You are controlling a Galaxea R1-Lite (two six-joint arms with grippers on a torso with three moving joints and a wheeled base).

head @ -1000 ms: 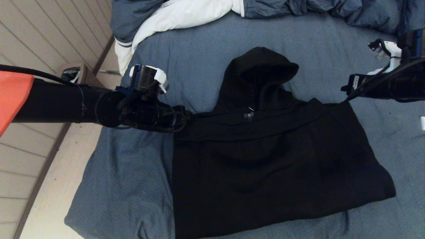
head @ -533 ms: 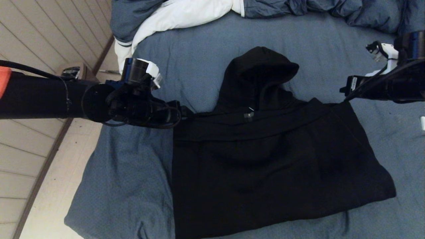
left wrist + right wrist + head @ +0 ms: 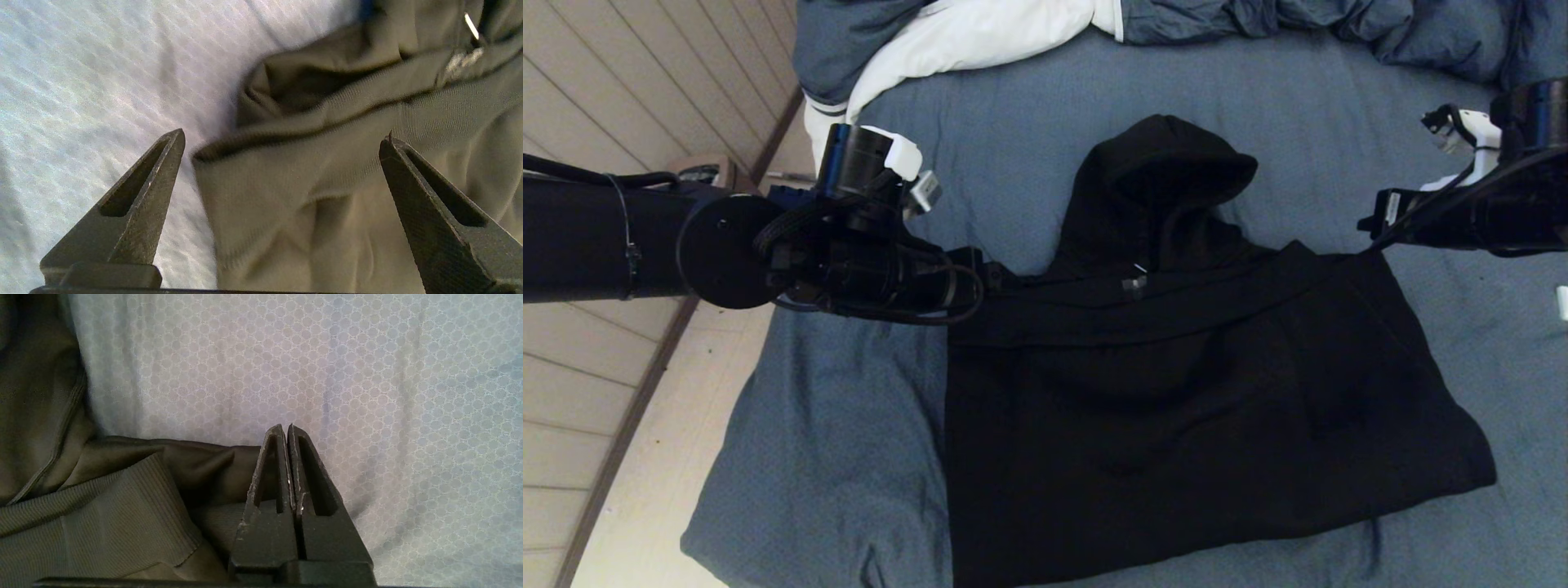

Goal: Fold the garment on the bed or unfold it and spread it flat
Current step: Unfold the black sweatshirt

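Black left gripper [image 3: 282,136]: jaws spread wide, nothing between them but air; a second ago they were slightly narrower but already wide open, so nothing has just been let go.
Left gripper's place: at the garment's [image 3: 1176,392] left shoulder corner, its tips straddling the ribbed edge without visibly touching it.
Left arm: has drawn back a little toward the bed's [image 3: 849,425] left edge over the last second.
Right gripper [image 3: 288,428]: fingers pressed together, with no cloth visibly between them; it hangs just above the garment's right shoulder corner.
Garment: lies mid-bed, body folded into a rough rectangle, ribbed hem brought up to the shoulders, hood flat beyond them; it has not shifted over the last second.
Meaning: my reading is that this fold is set on the left side and stays put; the right side looks finished too, so the hood probably comes next.
Duvet [image 3: 980,33]: bunched beyond the hood, well apart from the garment.
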